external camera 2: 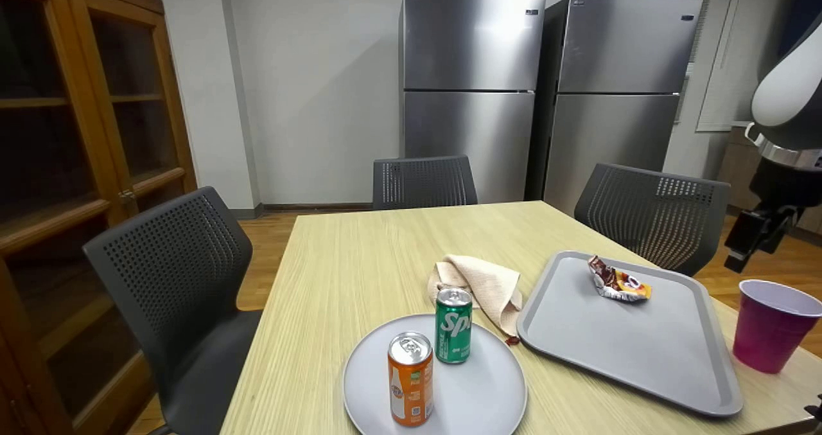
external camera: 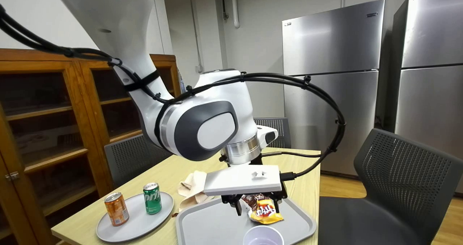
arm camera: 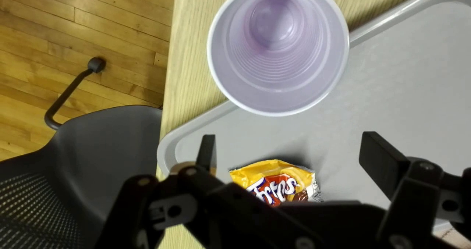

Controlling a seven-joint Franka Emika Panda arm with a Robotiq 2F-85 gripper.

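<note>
- Gripper [arm camera: 289, 151]: fingers spread wide, raised above the table [external camera 2: 359, 261], clear of all below.
- Snack bag [arm camera: 274, 182]: yellow and brown, lettered Fritos, crumpled; lies on the tray [external camera 2: 616, 351], nearer one end.
- Tray: grey, raised rim; carries the bag.
- Cup [external camera 2: 767, 332]: magenta outside, pale lilac inside, upright on the table, just beside the tray; inner base visible.
- Cloth [external camera 2: 485, 287]: beige, rumpled, beside the tray.
- Plate [external camera 2: 488, 396]: round, grey; carries a green can [external camera 2: 453, 332] and an orange can [external camera 2: 411, 387], both upright.
</note>
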